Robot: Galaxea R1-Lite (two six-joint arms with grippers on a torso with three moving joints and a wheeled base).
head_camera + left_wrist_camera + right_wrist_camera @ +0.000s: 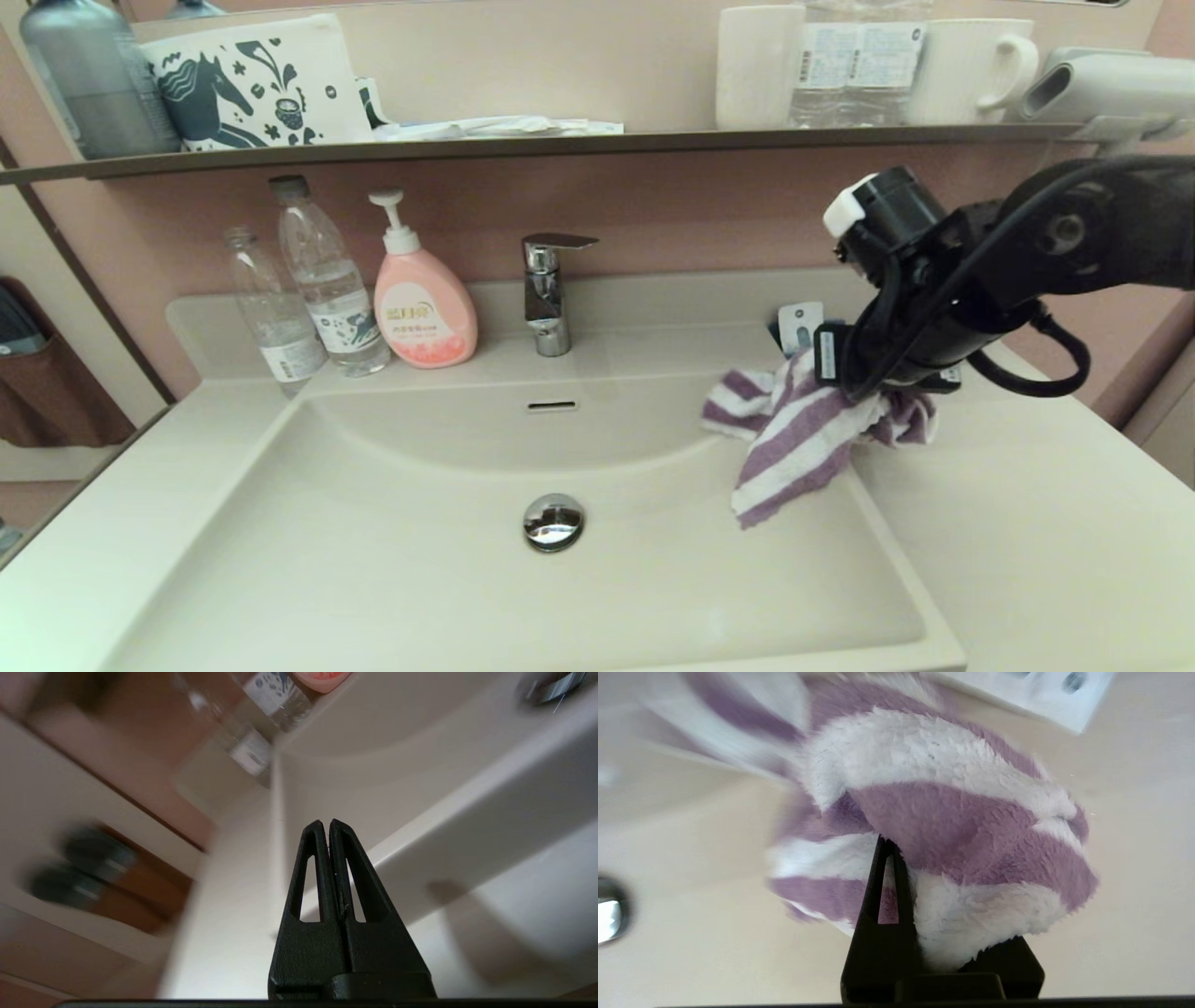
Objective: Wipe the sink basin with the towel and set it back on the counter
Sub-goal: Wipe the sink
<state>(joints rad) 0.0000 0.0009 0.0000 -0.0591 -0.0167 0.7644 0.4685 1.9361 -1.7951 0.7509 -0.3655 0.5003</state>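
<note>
Striped towel [794,434] bunched, draped over sink basin [448,569] rim.

We reach our right arm in from 3 o'clock, wrist angled down toward 7 o'clock. Our right gripper [920,868] is clamped on the towel [952,826], one finger [882,905] visible, the other buried in cloth. Our left gripper [329,826] is out of the head view, fingers pressed together, holding nothing.

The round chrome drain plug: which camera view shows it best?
The head view: the round chrome drain plug sits whole on the basin floor. The right wrist view shows only a sliver at the frame edge; the left wrist view shows only part of it at the top right edge.
</note>
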